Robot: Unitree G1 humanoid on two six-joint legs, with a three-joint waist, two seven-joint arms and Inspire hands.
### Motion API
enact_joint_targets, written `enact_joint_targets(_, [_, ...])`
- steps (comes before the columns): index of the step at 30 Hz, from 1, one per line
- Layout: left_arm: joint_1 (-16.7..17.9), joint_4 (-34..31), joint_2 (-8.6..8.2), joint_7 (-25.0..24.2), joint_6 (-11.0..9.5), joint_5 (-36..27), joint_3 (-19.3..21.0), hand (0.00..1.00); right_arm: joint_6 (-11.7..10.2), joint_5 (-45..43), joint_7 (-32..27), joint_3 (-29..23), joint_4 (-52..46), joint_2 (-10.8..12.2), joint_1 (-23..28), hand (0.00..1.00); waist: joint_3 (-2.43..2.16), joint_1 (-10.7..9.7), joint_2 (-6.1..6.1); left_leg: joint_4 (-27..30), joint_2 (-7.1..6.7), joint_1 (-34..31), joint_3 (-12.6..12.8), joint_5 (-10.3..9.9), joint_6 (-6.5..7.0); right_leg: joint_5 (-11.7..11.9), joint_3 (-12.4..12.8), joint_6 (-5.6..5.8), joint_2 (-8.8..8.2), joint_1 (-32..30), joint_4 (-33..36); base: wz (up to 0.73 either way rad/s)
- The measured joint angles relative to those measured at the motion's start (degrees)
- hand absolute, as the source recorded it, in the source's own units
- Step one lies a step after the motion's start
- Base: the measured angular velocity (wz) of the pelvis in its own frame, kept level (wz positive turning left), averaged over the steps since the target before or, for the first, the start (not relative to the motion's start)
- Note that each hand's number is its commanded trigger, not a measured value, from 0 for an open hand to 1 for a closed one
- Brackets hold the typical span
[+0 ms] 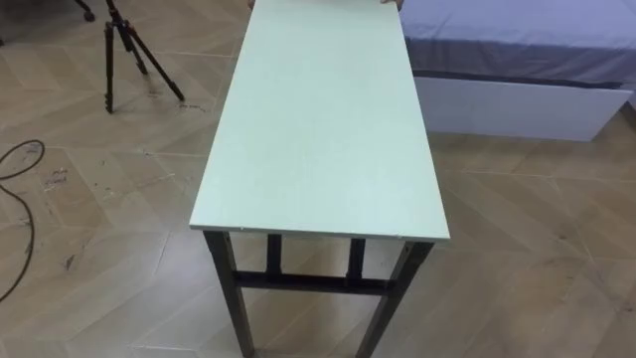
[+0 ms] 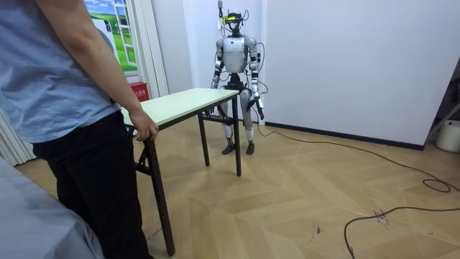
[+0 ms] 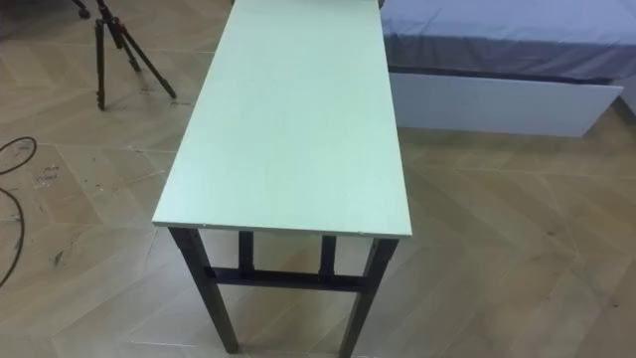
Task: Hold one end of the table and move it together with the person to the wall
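table [image 1: 318, 129] stands mid-frame on the floor in the eye views. in the room view a person's hand [image 2: 144, 128] rests on its lower-left end. the robot stands at the far end, left hand [image 2: 257, 108] and right hand [image 2: 214, 84] low, and i cannot tell how their fingers are set. tripod [image 1: 124, 50] upper left, bed [image 1: 517, 40] upper right.

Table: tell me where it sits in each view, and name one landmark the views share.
Left eye view: the table runs up the middle, near short edge low, far end at the top edge.
Right eye view: the same, slightly further left.
Room view: left of centre, the person at its near end.
Shared landmark: the bed, upper right in both eye views, lower left corner in the room view.
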Motion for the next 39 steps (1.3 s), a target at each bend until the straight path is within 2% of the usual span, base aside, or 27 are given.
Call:
enact_joint_targets(7, [1.1, 0.2, -0.01, -0.7, 0.5, -1.3, 0.2, 0.00, 0.4, -0.3, 1.8, 0.0, 0.5, 0.0, 0.0, 0.00, -0.01, 0.1, -0.35, 0.0, -0.02, 0.0, -0.1, 0.0, 0.00, 0.0, -0.1, 0.03, -0.03, 0.1, 0.0, 0.00])
enact_joint_targets(9, [1.1, 1.0, 0.00, -1.7, 0.8, -5.1, 0.3, 0.00, 1.3, -0.2, 2.4, 0.0, 1.3, 0.0, -0.3, 0.00, -0.01, 0.2, -0.40, 0.0, -0.01, 0.0, -0.1, 0.0, 0.00, 0.0, -0.2, 0.05, -0.04, 0.1, -0.1, 0.00])
enact_joint_targets(13, [1.4, 1.0, 0.13, -4.6, 1.2, -13.3, 0.1, 0.00, 1.7, 1.1, 4.7, 0.1, 1.4, 0.0, -0.3, 0.00, 0.03, 0.3, -0.29, -0.1, 0.00, -0.1, -0.1, 0.0, 0.00, 0.0, -0.2, 0.05, -0.03, -0.1, 0.0, 0.00])
enact_joint_targets(20, [0.5, 0.4, 0.38, -11.5, 1.3, -18.8, 0.2, 0.00, 1.8, 2.3, 8.4, 0.0, 0.7, 0.0, -1.2, 0.00, 0.07, 0.5, -0.28, 0.0, -0.01, -1.4, 0.2, 0.0, 0.01, 0.0, 0.1, 0.01, -0.06, -1.5, 0.1, -0.01])
enact_joint_targets(24, [0.4, -4.2, 0.62, -15.9, 1.4, -23.9, 0.1, 0.00, 1.9, 5.4, 10.8, 0.0, -3.9, -0.3, -1.1, 0.00, 0.03, 0.5, -0.06, 0.3, 0.01, -1.8, 0.1, 0.0, 0.00, 0.1, -0.1, -0.03, -0.10, -1.7, 0.1, 0.01])
enact_joint_targets(26, [0.2, -5.3, 0.63, -17.0, 1.3, -26.6, 0.0, 0.00, 1.9, 6.8, 11.8, 0.0, -5.5, -0.4, -1.2, 0.00, -0.16, 0.5, -0.10, 0.3, 0.02, -1.8, 0.1, 0.0, 0.00, 0.1, -0.4, -0.03, -0.12, -1.6, 0.1, 0.00])
enact_joint_targets(29, [0.0, -6.3, 0.73, -18.8, 1.4, -32.4, -1.6, 0.00, 2.1, 7.1, 13.1, 0.1, -8.7, -0.6, -1.0, 0.00, -0.06, 0.6, 0.19, 0.3, 0.02, -1.8, 0.2, 0.0, 0.00, 0.1, -0.3, -0.02, -0.11, -1.5, 0.0, 0.00])
enact_joint_targets(32, [1.3, -10.9, 0.78, -20.2, 2.8, -37.8, -2.6, 0.00, 3.1, 8.2, 13.8, 0.2, -15.0, -0.6, 0.4, 0.00, 0.03, 0.6, 0.48, 0.3, 0.01, -1.9, 0.2, 0.0, 0.00, 0.1, -0.3, -0.01, -0.12, -1.7, 0.0, 0.00])
enact_joint_targets(34, [1.8, -14.0, 0.78, -21.2, 3.4, -38.9, -2.9, 0.00, 3.9, 9.2, 14.3, 0.1, -19.6, -0.6, 1.3, 0.00, 0.04, 0.5, 0.67, 0.3, -0.01, -2.1, 0.2, 0.0, 0.00, 0.1, -0.3, -0.01, -0.15, -1.9, 0.0, 0.00])
enact_joint_targets(37, [2.0, -16.6, 0.86, -23.9, 4.0, -38.9, -3.5, 0.00, 4.6, 10.9, 15.7, 0.1, -25.8, -0.6, 2.2, 0.00, -0.28, 0.4, 1.07, 0.3, -0.01, -2.1, 0.2, 0.0, 0.00, 0.1, -0.3, -0.01, -0.17, -1.9, 0.0, 0.00])
enact_joint_targets(39, [3.2, -20.0, 1.02, -24.6, 5.0, -38.9, -4.0, 0.00, 5.1, 11.9, 15.9, 0.2, -28.7, -0.6, 3.0, 0.00, -0.31, 0.4, 1.03, 0.3, 0.02, -2.0, 0.2, 0.0, 0.00, 0.1, -0.3, -0.01, -0.16, -1.9, 0.0, 0.00])
